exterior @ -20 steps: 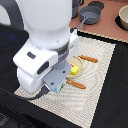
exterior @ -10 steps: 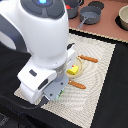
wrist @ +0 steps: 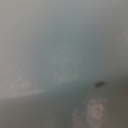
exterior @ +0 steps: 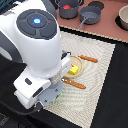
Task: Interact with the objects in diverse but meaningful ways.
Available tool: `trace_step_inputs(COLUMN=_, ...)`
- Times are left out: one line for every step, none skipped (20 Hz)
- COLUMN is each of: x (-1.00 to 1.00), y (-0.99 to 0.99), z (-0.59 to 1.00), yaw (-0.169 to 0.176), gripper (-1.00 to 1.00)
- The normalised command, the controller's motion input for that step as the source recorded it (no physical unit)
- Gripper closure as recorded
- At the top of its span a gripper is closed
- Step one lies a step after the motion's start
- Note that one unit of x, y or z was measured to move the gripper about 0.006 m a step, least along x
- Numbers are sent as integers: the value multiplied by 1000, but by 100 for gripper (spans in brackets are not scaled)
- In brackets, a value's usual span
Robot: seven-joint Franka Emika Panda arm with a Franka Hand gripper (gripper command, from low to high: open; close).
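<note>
On the striped mat [exterior: 102, 75] I count two brown-handled pieces of cutlery and one small plate [exterior: 75, 64]. Behind it stand one grey pot [exterior: 69, 8] and one pan [exterior: 90, 17].

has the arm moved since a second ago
Yes. The arm has swung down toward the exterior view's lower left across the woven mat, uncovering more of the plate. The cutlery stays put.

blurred pale grey-blue surface [wrist: 60, 50] filling view, small dark speck [wrist: 100, 84]
</note>
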Motion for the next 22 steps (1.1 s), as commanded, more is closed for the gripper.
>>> trace_step_inputs(x=-254, y=423, z=1000, yaw=0, gripper=-100)
trace_step_inputs(x=-317, y=463, z=1000, yaw=0, gripper=-100)
trace_step_inputs(x=-337, y=523, z=1000, yaw=0, gripper=-100)
trace_step_inputs(x=-383, y=569, z=1000, yaw=0, gripper=-100)
trace_step_inputs(x=-454, y=626, z=1000, yaw=0, gripper=-100)
trace_step_inputs(x=-523, y=671, z=1000, yaw=0, gripper=-100)
trace_step_inputs(x=-603, y=740, z=1000, yaw=0, gripper=-100)
trace_step_inputs(x=-626, y=726, z=851, yaw=0, gripper=-100)
trace_step_inputs(x=-697, y=654, z=546, yaw=0, gripper=-100)
trace_step_inputs(x=-797, y=460, z=71, yaw=-19, gripper=-100)
trace_step_inputs(x=-894, y=389, z=0, yaw=-25, gripper=-100)
trace_step_inputs(x=-911, y=383, z=-43, yaw=-25, gripper=-100)
trace_step_inputs(x=-934, y=420, z=-74, yaw=-20, gripper=-100)
trace_step_inputs(x=-974, y=454, z=-63, yaw=-5, gripper=-100)
trace_step_inputs(x=-1000, y=457, z=-74, yaw=0, gripper=-100)
trace_step_inputs(x=-1000, y=440, z=-109, yaw=0, gripper=-100)
trace_step_inputs(x=-1000, y=386, z=-180, yaw=0, gripper=-100)
trace_step_inputs(x=-1000, y=331, z=-291, yaw=0, gripper=-100)
trace_step_inputs(x=-1000, y=340, z=-317, yaw=0, gripper=-100)
trace_step_inputs(x=-1000, y=334, z=-337, yaw=0, gripper=-100)
trace_step_inputs(x=-1000, y=323, z=-357, yaw=0, gripper=-100)
trace_step_inputs(x=-1000, y=326, z=-377, yaw=0, gripper=-100)
